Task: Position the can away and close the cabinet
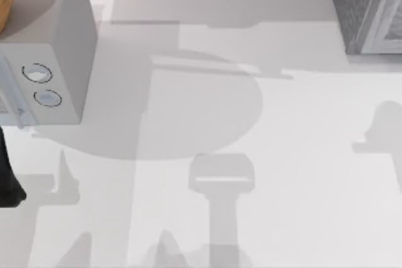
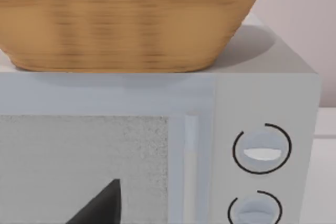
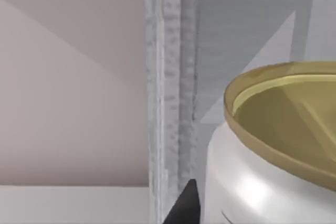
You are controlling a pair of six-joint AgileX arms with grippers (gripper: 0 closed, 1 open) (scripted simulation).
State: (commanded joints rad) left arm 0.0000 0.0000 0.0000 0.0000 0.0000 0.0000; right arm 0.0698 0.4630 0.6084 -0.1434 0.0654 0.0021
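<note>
Looming close to the right arm's wrist camera, the can shows its gold round top and white side right up against the cabinet, whose speckled grey edge rises just beside it. From above, the cabinet sits at the table's far right corner, its white-framed door panel angled toward the table's middle. A dark fingertip of the right gripper pokes up just beside the can, touching or nearly so; whether the fingers are pinching the can or standing spread around it cannot be told from this one tip. The step in hand appears to be the stowing of the can at the cabinet (whether it is already inside the compartment or at the doorway is not clear). The next move, by that reading, calls for setting the can fully inside and upright, letting go, drawing the gripper clear of the frame, then swinging the door panel shut without clipping the tin. Across the table from the cabinet, the left arm idles in front of the pale grey box with two round dials, a wicker basket on top of it; one dark left fingertip shows against the box's front, its grip likewise unreadable.
</note>
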